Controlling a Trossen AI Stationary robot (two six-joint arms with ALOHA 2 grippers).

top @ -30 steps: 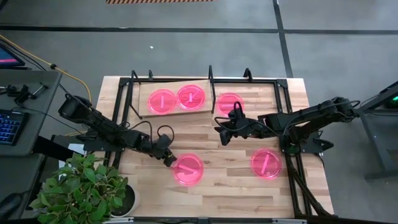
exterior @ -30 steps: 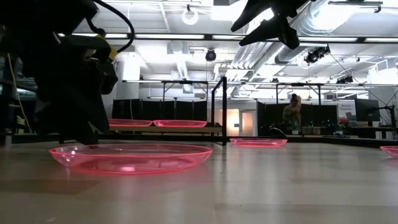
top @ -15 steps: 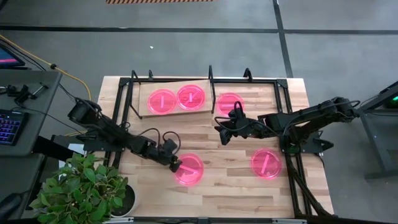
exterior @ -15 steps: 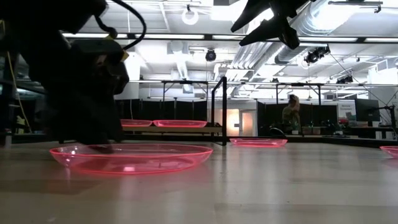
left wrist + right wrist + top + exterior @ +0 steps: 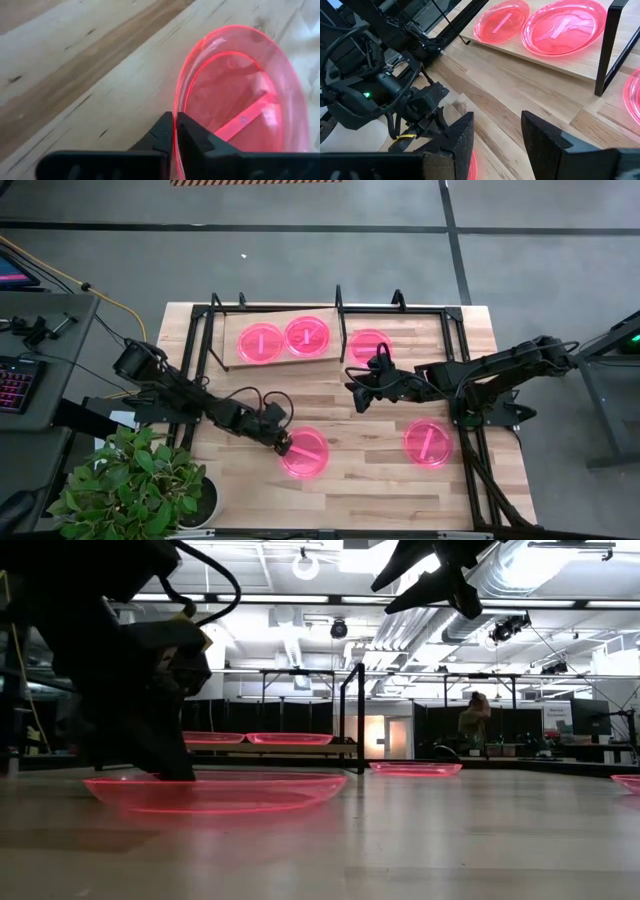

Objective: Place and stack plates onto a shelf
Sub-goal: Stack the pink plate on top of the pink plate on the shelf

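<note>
Left hand (image 5: 283,443) pinches the rim of a pink plate (image 5: 305,451) on the table (image 5: 370,480).

Seen from the wrist, its two fingers (image 5: 160,131) close on the near edge of the plate (image 5: 245,95), the thin rim caught between them, while the plate lies flat on the wood. The right hand (image 5: 356,390) hangs above the table with its fingers (image 5: 461,134) spread and holding nothing, well apart from the left hand and just in front of a lone plate (image 5: 369,345) on the table. Beyond the left hand, two plates (image 5: 260,342) (image 5: 307,335) sit side by side on the shelf (image 5: 290,356). Another plate (image 5: 429,442) rests on the table, to the near side of the right hand.
</note>
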